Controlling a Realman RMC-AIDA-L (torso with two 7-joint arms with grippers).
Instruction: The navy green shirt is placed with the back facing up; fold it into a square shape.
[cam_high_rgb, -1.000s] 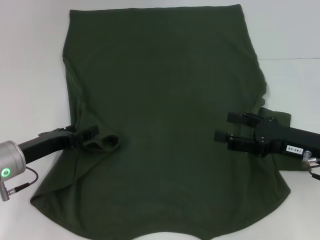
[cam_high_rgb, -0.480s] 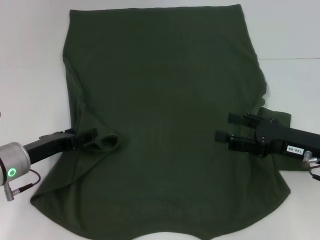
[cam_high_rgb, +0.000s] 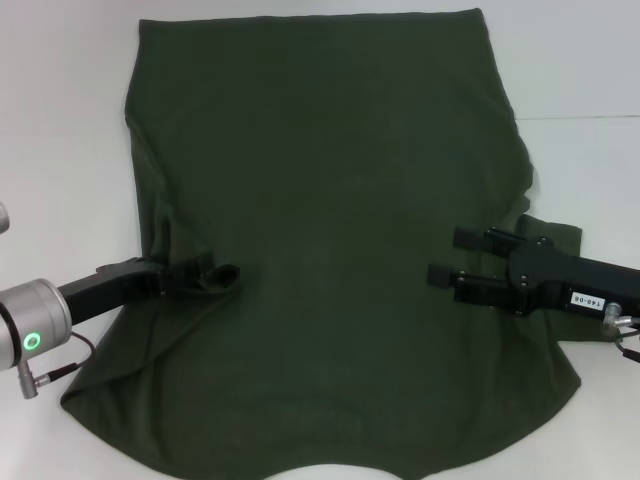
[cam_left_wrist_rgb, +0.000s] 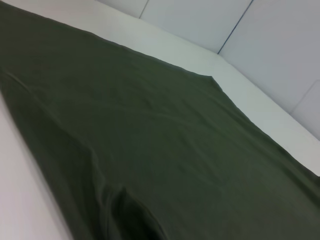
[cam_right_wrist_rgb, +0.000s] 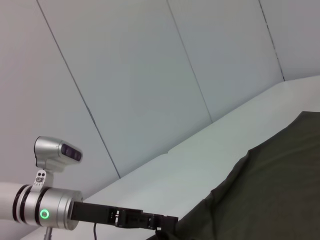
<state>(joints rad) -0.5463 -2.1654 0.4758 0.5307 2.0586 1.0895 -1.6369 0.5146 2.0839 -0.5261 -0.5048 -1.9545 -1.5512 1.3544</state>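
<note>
The navy green shirt (cam_high_rgb: 320, 200) lies spread flat on the white table (cam_high_rgb: 60, 120), plain side up, its hem toward the far edge. My left gripper (cam_high_rgb: 207, 273) reaches in from the left and is open at the left sleeve, which is bunched and drawn in over the shirt's body. The right wrist view shows the left gripper (cam_right_wrist_rgb: 161, 222) at the edge of the shirt (cam_right_wrist_rgb: 270, 195). My right gripper (cam_high_rgb: 445, 256) hovers open over the shirt's right side, next to the right sleeve (cam_high_rgb: 555, 232), holding nothing. In the left wrist view, the shirt, the table and the wall show.
White table surface surrounds the shirt on the left, right and far sides. A grey panelled wall (cam_right_wrist_rgb: 150, 75) stands behind the table. The shirt's near edge runs off the bottom of the head view.
My left gripper has slid a little to the right while the sleeve stayed in place, and the bunch of cloth at its tip looks smaller. The right gripper has barely moved.
</note>
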